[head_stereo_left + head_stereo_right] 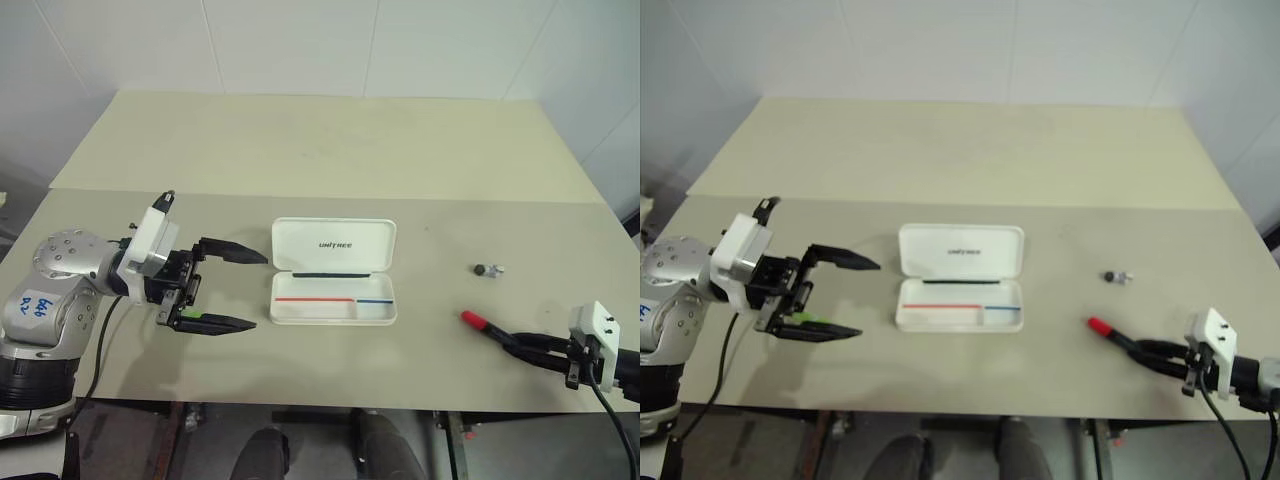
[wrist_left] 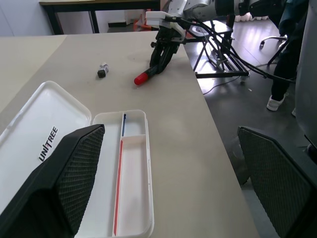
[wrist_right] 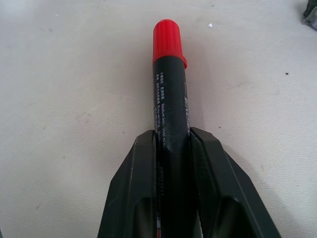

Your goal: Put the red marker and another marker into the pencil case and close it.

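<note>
Pale beige worktop against a white wall carries everything. At its near right edge the right gripper has its jaws pressed in on the black barrel of the red marker, which lies low along the surface with its red cap pointing left toward the middle. Well to the left, the left gripper hangs above the surface with its jaws spread wide and nothing between them, pointing right at the pencil case. Something bright green shows right at the lower jaw; whether it is the other marker, and whether it touches the jaw, cannot be told. Between the two grippers the white case lies open at the middle, lid folded back flat with "UNITREE" on it, tray showing a red and blue stripe. A small dark-and-silver object sits beyond the red cap, apart from it
</note>
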You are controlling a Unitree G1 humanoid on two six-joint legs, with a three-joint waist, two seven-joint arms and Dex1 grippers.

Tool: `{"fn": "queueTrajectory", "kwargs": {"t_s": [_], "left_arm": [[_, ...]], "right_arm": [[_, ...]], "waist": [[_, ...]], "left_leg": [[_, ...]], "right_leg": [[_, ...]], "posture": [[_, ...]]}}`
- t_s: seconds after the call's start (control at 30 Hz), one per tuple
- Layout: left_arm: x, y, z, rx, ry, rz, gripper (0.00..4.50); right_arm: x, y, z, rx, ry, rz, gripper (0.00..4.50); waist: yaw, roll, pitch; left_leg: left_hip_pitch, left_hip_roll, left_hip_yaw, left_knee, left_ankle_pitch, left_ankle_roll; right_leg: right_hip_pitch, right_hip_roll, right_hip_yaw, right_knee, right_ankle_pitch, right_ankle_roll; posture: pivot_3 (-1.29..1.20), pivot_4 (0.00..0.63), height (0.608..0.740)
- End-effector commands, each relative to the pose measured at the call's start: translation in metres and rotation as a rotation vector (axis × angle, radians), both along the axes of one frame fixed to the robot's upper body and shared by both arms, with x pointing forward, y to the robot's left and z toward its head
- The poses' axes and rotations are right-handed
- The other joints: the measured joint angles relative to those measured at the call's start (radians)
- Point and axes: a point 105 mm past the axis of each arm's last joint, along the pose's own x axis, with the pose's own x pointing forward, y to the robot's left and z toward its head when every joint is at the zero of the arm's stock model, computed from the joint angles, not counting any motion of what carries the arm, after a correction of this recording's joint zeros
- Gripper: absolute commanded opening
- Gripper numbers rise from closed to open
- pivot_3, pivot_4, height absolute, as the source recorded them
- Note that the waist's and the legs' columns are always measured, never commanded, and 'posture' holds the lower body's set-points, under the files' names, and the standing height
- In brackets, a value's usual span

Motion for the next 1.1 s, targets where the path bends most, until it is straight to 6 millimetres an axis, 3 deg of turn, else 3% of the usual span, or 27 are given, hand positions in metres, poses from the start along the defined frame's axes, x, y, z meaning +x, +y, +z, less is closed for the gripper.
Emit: {"fn": "queueTrajectory", "kwargs": {"t_s": [0.03,0.3,0.4,0.5,0.67,0.77,0.93,1.1], "left_arm": [[0.001,0.005,0.004,0.002,-0.056,0.023,4.50],[0.009,0.026,-0.006,0.022,-0.075,0.115,4.50],[0.011,0.034,-0.012,0.036,-0.076,0.141,4.50],[0.012,0.038,-0.018,0.046,-0.076,0.163,4.50],[0.015,0.038,-0.025,0.049,-0.080,0.182,4.50],[0.015,0.036,-0.026,0.044,-0.087,0.183,4.50],[0.014,0.033,-0.026,0.036,-0.091,0.191,4.50],[0.011,0.031,-0.026,0.030,-0.091,0.201,4.50]], "right_arm": [[0.013,0.034,0.023,0.013,-0.088,0.136,0.60],[0.039,0.110,0.087,0.038,-0.276,0.421,0.60],[0.044,0.138,0.101,0.052,-0.325,0.524,0.60],[0.049,0.168,0.102,0.070,-0.341,0.632,0.60],[0.065,0.201,0.094,0.096,-0.346,0.691,0.60],[0.072,0.210,0.086,0.094,-0.332,0.713,0.60],[0.088,0.220,0.068,0.057,-0.287,0.715,0.60],[0.102,0.229,0.065,0.023,-0.295,0.703,0.60]], "waist": [[-0.005,0.000,0.000],[0.004,0.002,0.001],[0.006,0.002,0.001],[0.006,0.002,0.001],[0.010,0.002,0.001],[0.009,0.002,0.001],[0.005,0.002,0.001],[0.001,0.002,0.001]], "left_leg": [[0.000,0.000,0.000,0.000,0.000,0.000],[-0.001,0.000,-0.001,0.001,0.001,-0.001],[-0.002,0.000,-0.001,0.000,0.001,-0.002],[-0.003,0.000,-0.001,-0.001,0.000,-0.002],[-0.009,0.000,-0.001,-0.001,0.000,-0.003],[-0.020,-0.001,-0.001,0.002,0.000,-0.003],[-0.020,-0.001,0.000,0.001,0.000,-0.003],[-0.019,0.000,0.001,0.001,0.001,-0.003]], "right_leg": [[0.000,0.000,0.000,0.001,0.000,0.000],[-0.002,0.000,0.000,0.003,0.000,-0.001],[-0.004,0.000,-0.001,0.003,0.000,-0.001],[-0.005,-0.001,-0.001,0.001,0.000,-0.001],[-0.011,-0.002,-0.002,0.001,0.000,-0.001],[-0.021,-0.003,-0.001,0.008,0.001,0.000],[-0.023,-0.003,-0.002,0.009,0.001,0.000],[-0.023,-0.002,-0.001,0.012,0.000,-0.001]], "posture": [[0.00,0.150,0.740],[0.00,0.150,0.740],[0.00,0.150,0.740],[0.00,0.150,0.740],[0.00,0.150,0.740],[0.00,0.150,0.740],[0.00,0.150,0.740],[0.00,0.150,0.740]]}}
